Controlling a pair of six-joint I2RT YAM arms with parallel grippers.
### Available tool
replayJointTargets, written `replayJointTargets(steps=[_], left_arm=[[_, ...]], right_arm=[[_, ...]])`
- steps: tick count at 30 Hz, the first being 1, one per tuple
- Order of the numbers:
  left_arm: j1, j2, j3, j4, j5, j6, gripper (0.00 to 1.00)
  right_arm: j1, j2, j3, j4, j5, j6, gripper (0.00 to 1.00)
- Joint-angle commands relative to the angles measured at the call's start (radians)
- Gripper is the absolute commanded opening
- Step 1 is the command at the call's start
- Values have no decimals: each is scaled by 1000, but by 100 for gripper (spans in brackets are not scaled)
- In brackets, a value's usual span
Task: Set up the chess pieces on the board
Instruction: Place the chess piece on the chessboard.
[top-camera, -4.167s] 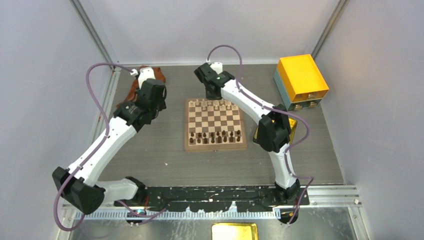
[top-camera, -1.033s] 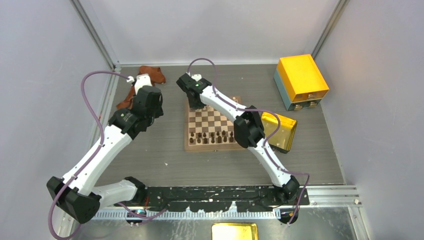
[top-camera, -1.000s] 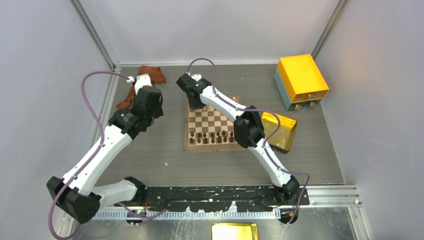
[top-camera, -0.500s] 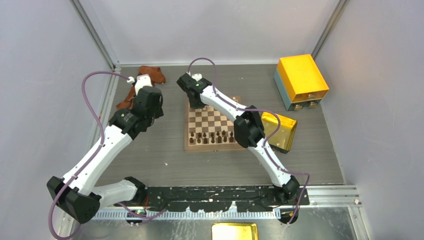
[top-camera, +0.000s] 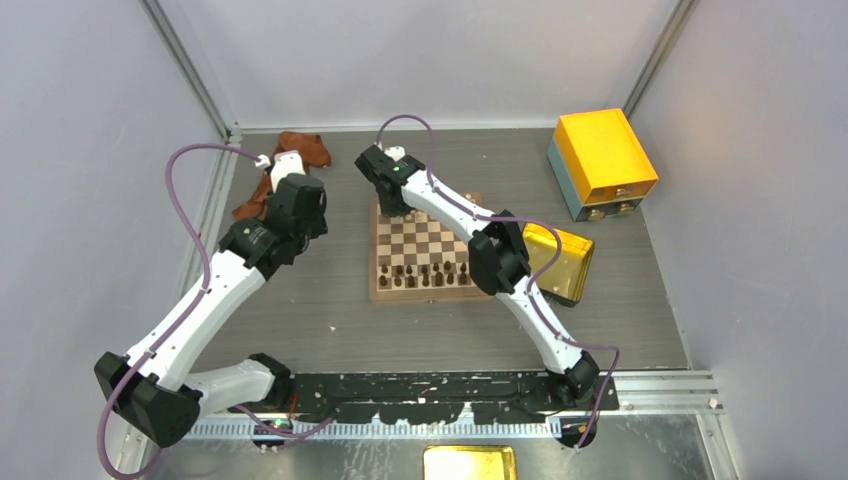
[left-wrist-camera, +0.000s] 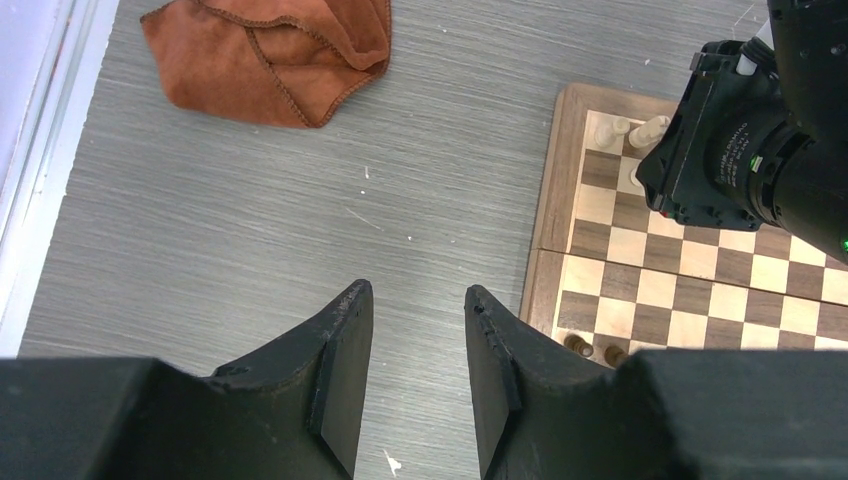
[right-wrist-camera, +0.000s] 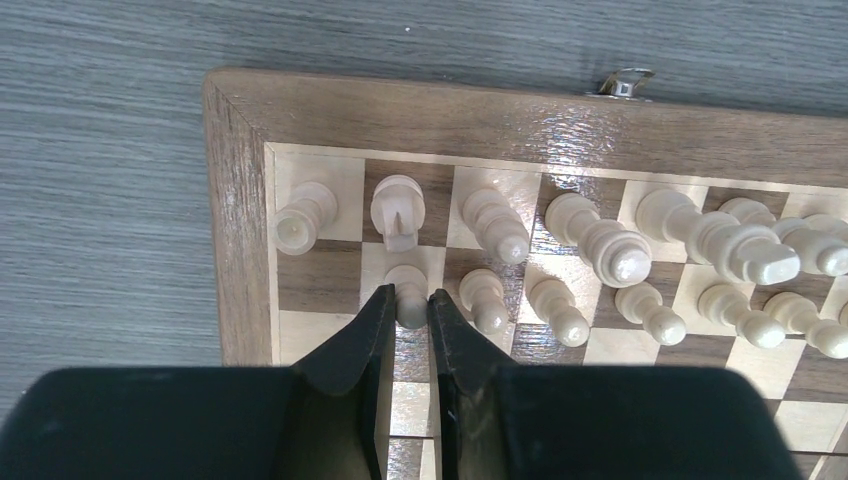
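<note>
Two rows of cream chessmen (right-wrist-camera: 600, 245) stand along the far edge of the board (right-wrist-camera: 240, 250), which lies mid-worktop (left-wrist-camera: 250, 220) with its chequered squares inside a plain brown border. The right fingers (right-wrist-camera: 372, 335) are clenched on one cream pawn (right-wrist-camera: 408, 290), one black pad against each side of it. That pawn is in the second row, second square in from the board's far-left corner, just in front of the knight (right-wrist-camera: 398, 210) and beside the corner rook (right-wrist-camera: 300, 218). Whether its base sits on the square or is lifted off it cannot be told. From above, the right arm reaches across the board to that corner, and dark chessmen (top-camera: 425, 272) fill the two near rows. The left fingers (left-wrist-camera: 340, 350) are released, parted with nothing between them, hanging over bare worktop just left of the board. A rust-orange cloth (left-wrist-camera: 270, 50) lies crumpled beyond them near the far-left wall. A golden-yellow tray (top-camera: 565, 262) lies just right of the board, and an orange-yellow box (top-camera: 605, 155) stands at the far right.
</note>
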Motion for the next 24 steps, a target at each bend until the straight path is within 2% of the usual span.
replayJointTargets(steps=[1,12,24], left_arm=[[-2,-30,-1,43,-7,7,41],[-2,-27,-1,43,-3,2,41],[-2,-27,-3,41,4,-3,41]], right_arm=[[-2,-10,21,27,-10,-11,21],[-3,-20,14,33,-18,-17,31],[-3,-25,8,31,-10,-19,32]])
